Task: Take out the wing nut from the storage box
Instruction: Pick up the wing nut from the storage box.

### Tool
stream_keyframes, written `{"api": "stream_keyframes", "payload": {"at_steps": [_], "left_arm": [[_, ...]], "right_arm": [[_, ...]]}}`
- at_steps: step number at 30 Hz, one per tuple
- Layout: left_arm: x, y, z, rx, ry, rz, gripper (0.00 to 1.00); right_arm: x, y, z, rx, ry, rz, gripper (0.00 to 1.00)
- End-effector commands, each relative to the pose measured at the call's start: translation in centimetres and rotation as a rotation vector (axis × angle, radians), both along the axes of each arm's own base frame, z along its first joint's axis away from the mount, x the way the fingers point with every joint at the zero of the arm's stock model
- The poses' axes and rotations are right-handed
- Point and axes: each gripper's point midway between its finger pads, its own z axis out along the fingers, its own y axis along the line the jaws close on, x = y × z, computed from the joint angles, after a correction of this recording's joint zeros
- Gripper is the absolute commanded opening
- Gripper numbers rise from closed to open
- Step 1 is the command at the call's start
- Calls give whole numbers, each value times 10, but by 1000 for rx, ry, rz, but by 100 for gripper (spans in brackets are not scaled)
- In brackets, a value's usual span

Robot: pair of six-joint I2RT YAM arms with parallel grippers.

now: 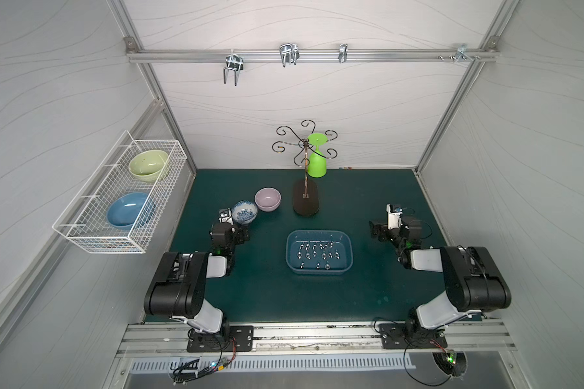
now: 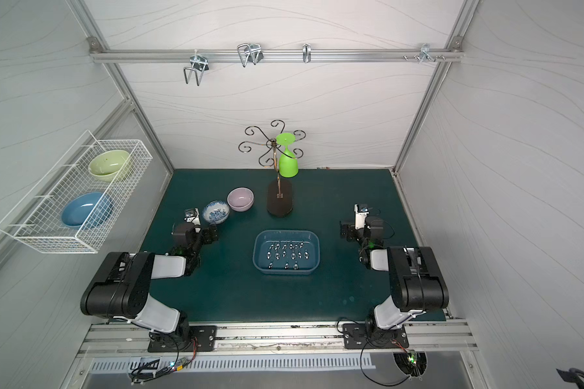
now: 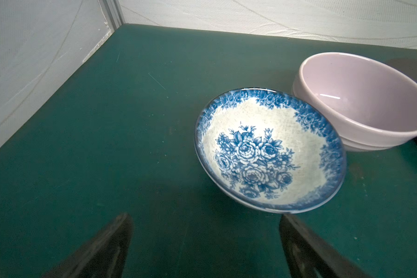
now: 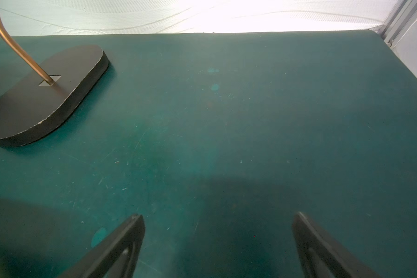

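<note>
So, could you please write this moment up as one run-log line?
left gripper: open, empty, near floral bowl | right gripper: open, empty | wing nuts: in storage box, untouched

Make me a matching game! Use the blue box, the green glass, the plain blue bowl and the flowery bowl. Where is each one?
Things:
1. storage box
2. green glass
3. plain blue bowl
4. flowery bowl

Places:
a. in the white wire basket
b. hanging upside down on the rack
c. holding the wing nuts
d. next to the lilac bowl

Pairs: 1-c, 2-b, 3-a, 4-d
</note>
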Motion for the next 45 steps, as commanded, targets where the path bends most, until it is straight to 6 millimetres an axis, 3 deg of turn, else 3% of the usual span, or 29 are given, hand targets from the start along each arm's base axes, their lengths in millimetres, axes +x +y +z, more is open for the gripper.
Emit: {"api": "stream_keyframes", "payload": {"at_steps": [1, 16, 20, 24, 30, 34, 38, 40, 42, 44, 45], "left_arm": [[17, 1, 25, 6, -89, -5, 100], [16, 2, 25, 6, -93, -2, 100], [16, 0, 34, 12, -98, -11, 100], [6, -5, 51, 115, -29, -15, 100], [-11, -6, 48, 110, -39, 22, 100], [-17, -18, 73, 91, -73, 20, 100], [-25, -47, 123, 62, -78, 1, 100], [-29, -63, 150, -20, -91, 2, 100], [-36, -82, 178, -143, -79, -50, 100], [-45, -89, 185, -270, -45, -38, 100], [-46, -94, 177, -335, -48, -41, 100]], "right_arm": [[7, 5, 7, -1, -30, 17, 99], [7, 4, 7, 8, -30, 18, 99], [8, 1, 7, 7, -27, 0, 99], [10, -3, 13, -3, -21, -29, 99], [10, 9, 27, -55, 36, 1, 99], [0, 31, 47, -131, 42, 9, 99], [-19, 82, 90, -66, 112, 172, 99], [-36, 108, 123, 68, 82, 293, 99], [-48, 119, 150, 236, 8, 324, 99], [-53, 113, 152, 436, 38, 230, 99], [-51, 105, 146, 555, 101, 136, 99]]}}
